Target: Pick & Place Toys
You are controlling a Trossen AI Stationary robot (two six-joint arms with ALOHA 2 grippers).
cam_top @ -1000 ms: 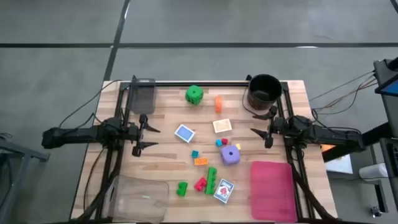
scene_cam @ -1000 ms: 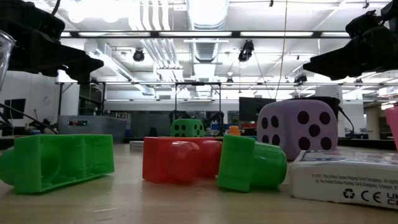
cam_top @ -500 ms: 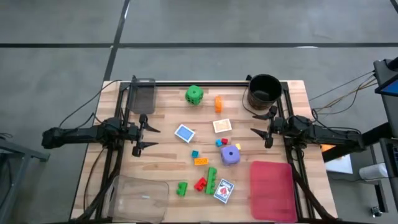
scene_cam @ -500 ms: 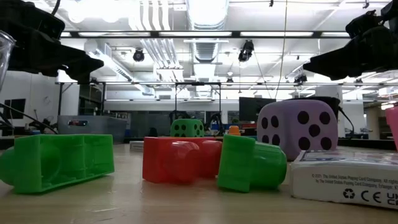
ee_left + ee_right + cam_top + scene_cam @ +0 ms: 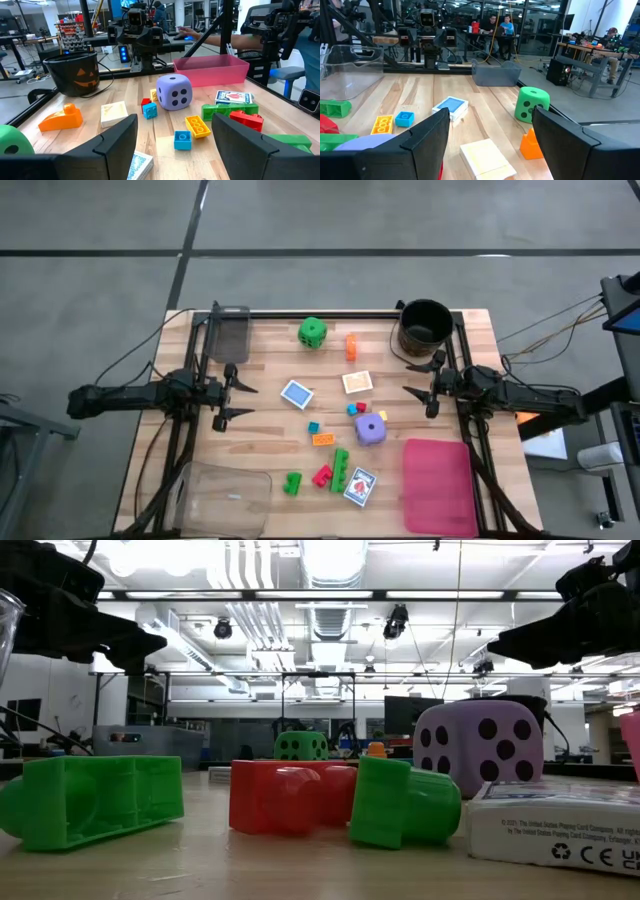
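The toys lie scattered over the middle of the wooden table: a green die (image 5: 312, 331), an orange brick (image 5: 351, 346), a cream pack (image 5: 357, 382), a blue card pack (image 5: 297, 394), a purple die (image 5: 370, 429), small teal, red and yellow bricks, green bricks (image 5: 341, 467), a red brick (image 5: 322, 475) and a card pack (image 5: 359, 486). My left gripper (image 5: 238, 402) hovers open at the table's left side, pointing level at the toys. My right gripper (image 5: 415, 380) hovers open at the right side, facing them. Neither has anything between its fingers.
A black round bucket (image 5: 425, 325) stands at the far right corner and a flat pink tray (image 5: 437, 485) lies at the near right. A clear bin (image 5: 228, 332) sits at the far left, and a clear container (image 5: 225, 498) at the near left. People sit in the room beyond.
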